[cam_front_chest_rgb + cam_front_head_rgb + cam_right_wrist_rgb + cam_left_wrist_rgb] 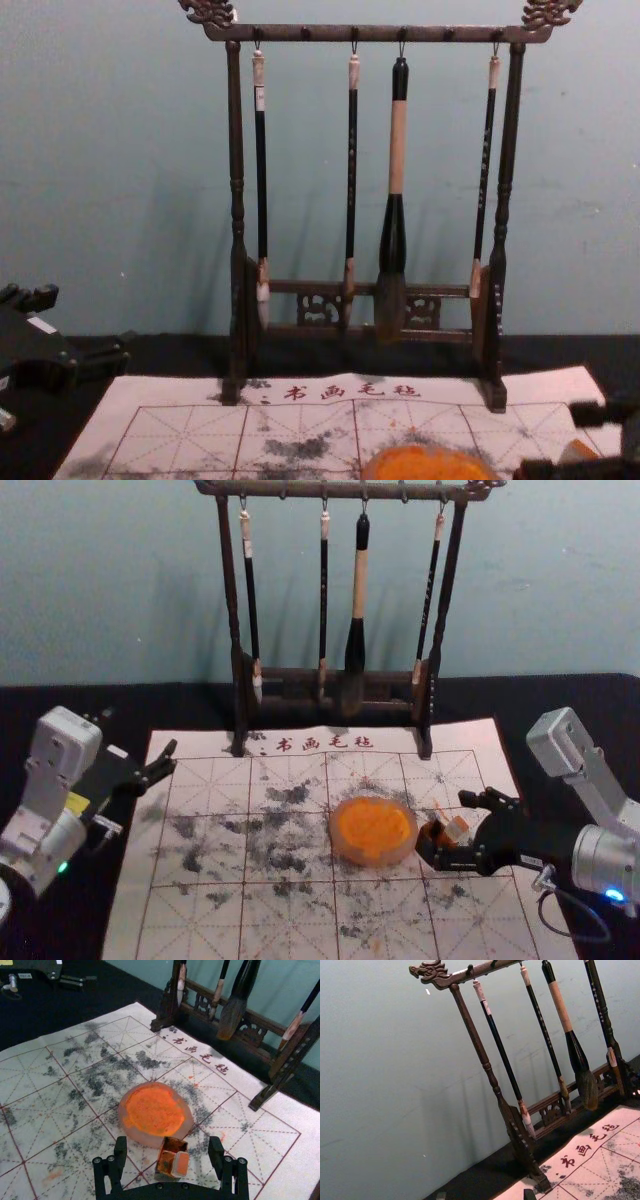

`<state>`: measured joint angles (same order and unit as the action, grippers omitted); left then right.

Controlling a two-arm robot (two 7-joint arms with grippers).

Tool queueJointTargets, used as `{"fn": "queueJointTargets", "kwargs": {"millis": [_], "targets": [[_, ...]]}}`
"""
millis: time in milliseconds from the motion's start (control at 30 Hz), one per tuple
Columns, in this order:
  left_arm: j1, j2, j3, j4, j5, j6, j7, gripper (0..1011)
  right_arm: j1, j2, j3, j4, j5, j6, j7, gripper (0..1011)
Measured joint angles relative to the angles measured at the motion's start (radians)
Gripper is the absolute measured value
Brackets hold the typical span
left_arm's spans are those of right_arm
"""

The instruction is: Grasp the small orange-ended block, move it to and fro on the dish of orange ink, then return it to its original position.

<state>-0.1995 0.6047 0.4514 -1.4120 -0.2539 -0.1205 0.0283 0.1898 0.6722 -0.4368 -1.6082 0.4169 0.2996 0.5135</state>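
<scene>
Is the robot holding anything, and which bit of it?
Nothing is held. The right gripper is open, with gaps on both sides of the small orange-ended block; the left gripper is open too.

Calligraphy workspace: brushes (397,150) on rack (300,33), gridded mat (220,930), ink dish (372,861).
</scene>
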Motion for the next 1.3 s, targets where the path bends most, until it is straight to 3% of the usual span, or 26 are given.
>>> {"fn": "queueJointTargets", "kwargs": {"millis": [67, 300, 400, 500, 533, 700, 933, 1100, 1300], "targets": [[0.000, 0.000, 0.000, 0.000, 0.000, 0.000, 0.000, 1001, -0.008, -0.001, 0.008, -0.012, -0.003, -0.019, -0.013, 1002], [0.000, 0.000, 0.000, 0.000, 0.000, 0.000, 0.000, 1001, -0.074, -0.033, 0.094, -0.074, -0.023, -0.133, -0.130, 1002], [0.000, 0.000, 0.000, 0.000, 0.000, 0.000, 0.000, 1001, -0.120, -0.062, 0.139, -0.100, -0.067, -0.182, -0.235, 1002], [0.000, 0.000, 0.000, 0.000, 0.000, 0.000, 0.000, 1001, -0.149, -0.079, 0.161, -0.109, -0.125, -0.199, -0.323, 1002], [0.000, 0.000, 0.000, 0.000, 0.000, 0.000, 0.000, 1001, -0.149, -0.079, 0.161, -0.109, -0.125, -0.199, -0.323, 1002], [0.000, 0.000, 0.000, 0.000, 0.000, 0.000, 0.000, 1001, -0.196, -0.117, 0.193, -0.096, -0.210, -0.191, -0.461, 1002], [0.000, 0.000, 0.000, 0.000, 0.000, 0.000, 0.000, 1001, -0.227, -0.158, 0.198, -0.045, -0.259, -0.192, -0.515, 1002], [0.000, 0.000, 0.000, 0.000, 0.000, 0.000, 0.000, 1001, -0.231, -0.182, 0.211, -0.009, -0.257, -0.221, -0.515, 1002], [0.000, 0.000, 0.000, 0.000, 0.000, 0.000, 0.000, 1001, -0.231, -0.179, 0.209, -0.014, -0.257, -0.218, -0.515, 1002]]}}
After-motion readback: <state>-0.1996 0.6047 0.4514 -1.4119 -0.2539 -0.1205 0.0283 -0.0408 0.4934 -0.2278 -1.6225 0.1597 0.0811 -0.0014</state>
